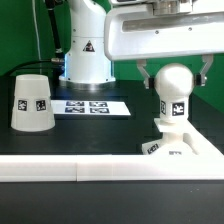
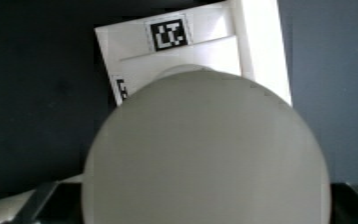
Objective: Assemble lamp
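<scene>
White bulb (image 1: 172, 92) stands upright on base (image 1: 186, 146), exterior view's right; fingers (image 1: 147, 73) closed on it either side; shade (image 1: 32, 100) left on desk (image 1: 100, 132).

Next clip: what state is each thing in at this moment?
base: lying flat.
bulb: standing upright on the base.
gripper: closed on the bulb, one finger on either side.
shade: wide end down, standing apart, not fitted.
</scene>
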`<action>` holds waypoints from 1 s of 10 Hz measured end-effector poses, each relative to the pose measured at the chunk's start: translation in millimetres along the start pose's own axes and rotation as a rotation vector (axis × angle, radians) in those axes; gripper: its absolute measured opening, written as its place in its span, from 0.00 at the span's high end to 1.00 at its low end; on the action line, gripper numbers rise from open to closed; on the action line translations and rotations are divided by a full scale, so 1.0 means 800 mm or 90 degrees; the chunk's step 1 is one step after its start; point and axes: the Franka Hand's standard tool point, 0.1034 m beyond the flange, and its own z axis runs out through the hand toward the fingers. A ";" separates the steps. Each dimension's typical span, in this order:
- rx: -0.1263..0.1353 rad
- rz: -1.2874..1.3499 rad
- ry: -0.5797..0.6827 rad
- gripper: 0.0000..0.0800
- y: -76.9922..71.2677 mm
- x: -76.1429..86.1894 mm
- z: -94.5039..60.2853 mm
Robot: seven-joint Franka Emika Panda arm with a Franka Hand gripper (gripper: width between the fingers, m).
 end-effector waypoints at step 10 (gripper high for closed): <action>0.007 0.520 -0.063 0.28 -0.006 -0.011 0.005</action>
